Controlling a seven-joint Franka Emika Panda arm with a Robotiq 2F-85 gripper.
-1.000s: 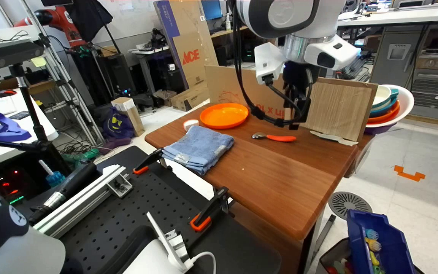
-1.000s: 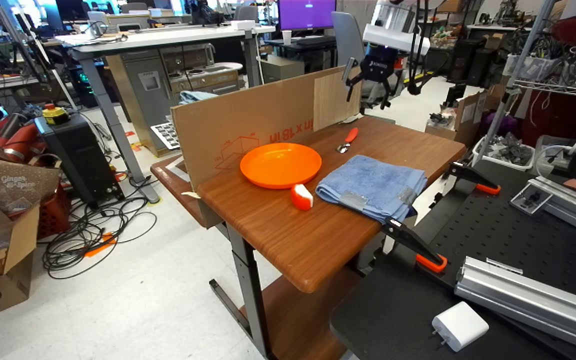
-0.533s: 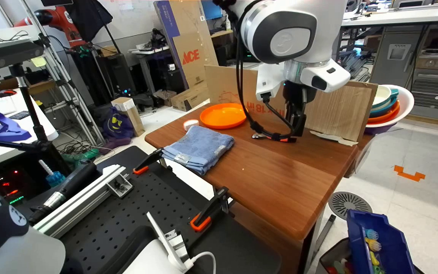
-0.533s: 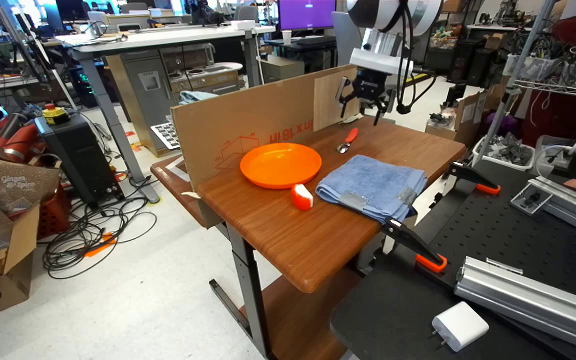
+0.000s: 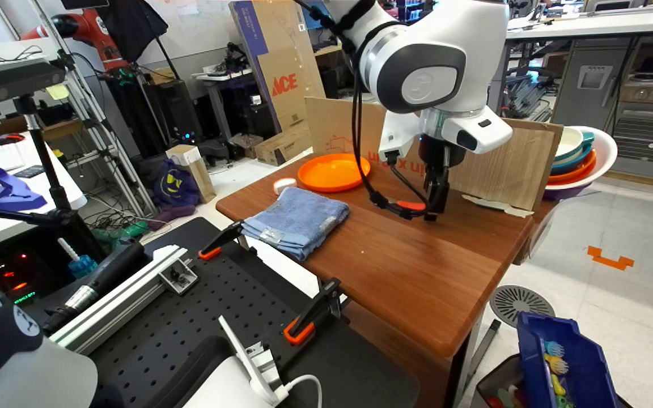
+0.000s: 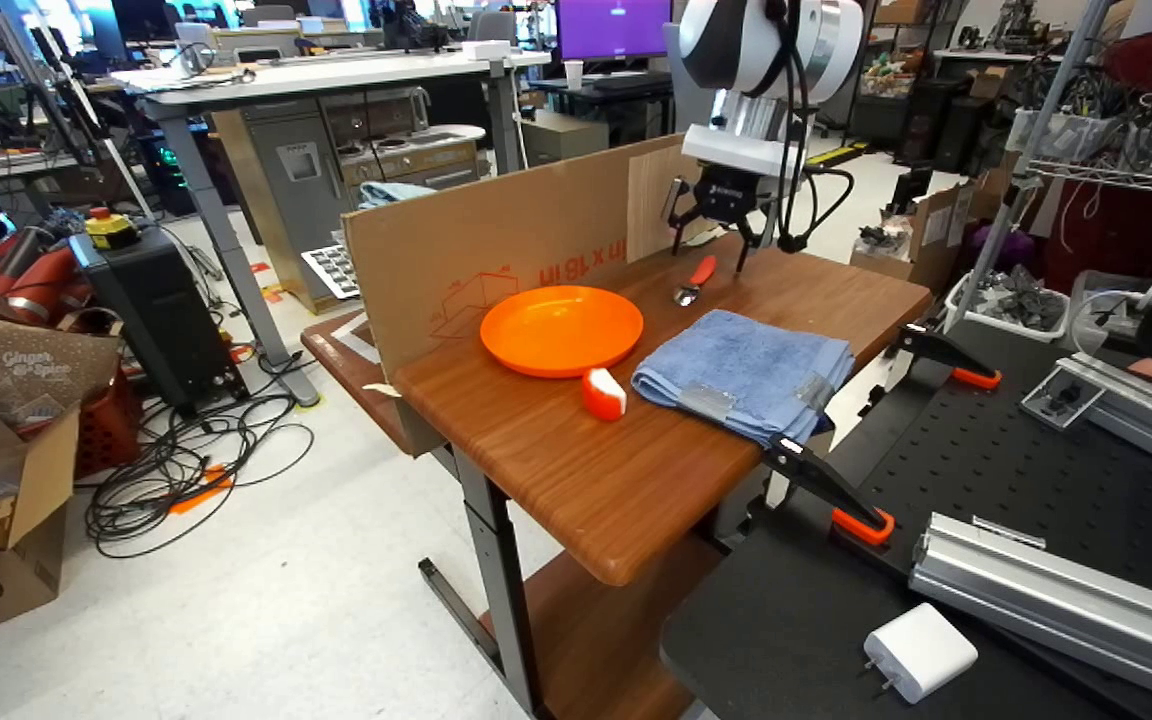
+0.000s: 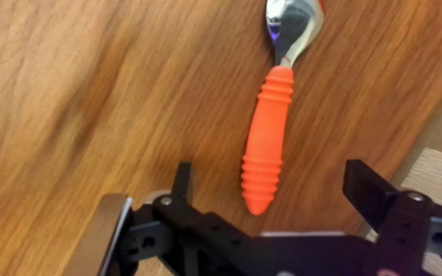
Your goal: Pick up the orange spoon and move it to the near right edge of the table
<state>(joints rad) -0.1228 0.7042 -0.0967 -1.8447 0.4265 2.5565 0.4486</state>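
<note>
Smooth reddish-brown wood spreads across our wrist view, and we're right over the table [image 6: 546, 450], with the orange spoon [image 7: 267, 130] lying flat on its top! Handle end towards us, metal bowl up at the view's edge, where its tip is cut off. And now the gripper [image 7: 270, 176]: jaws spread wide, grasping nothing, the end of the handle showing between them with wood on either side. Whether its tips touch the tabletop, we cannot tell. Above hangs the white arm [image 5: 474, 34], and in an exterior view its black cables [image 5: 355, 113] loop in front of the spoon, hiding the bowl from us. Outward we go: the cardboard panel [image 6: 496, 240] stands upright along one long side, and our spoon lies nearer to it than to the opposite edge. Off the bowl end we have the round orange plate [image 6: 561, 330] and the folded blue cloth [image 6: 746, 365], both apart from the spoon, and a red-and-white object [image 6: 603, 394] just beside the plate. Across from the panel, we spot orange-and-black clamps [image 6: 824, 485] along the edge of the black perforated board [image 6: 1016, 440]. Beyond the panel, in an exterior view, we catch a stack of bowls [image 5: 573, 171], and lower down a blue bin [image 5: 587, 374] with small colourful pieces [image 5: 556, 365] inside.
</note>
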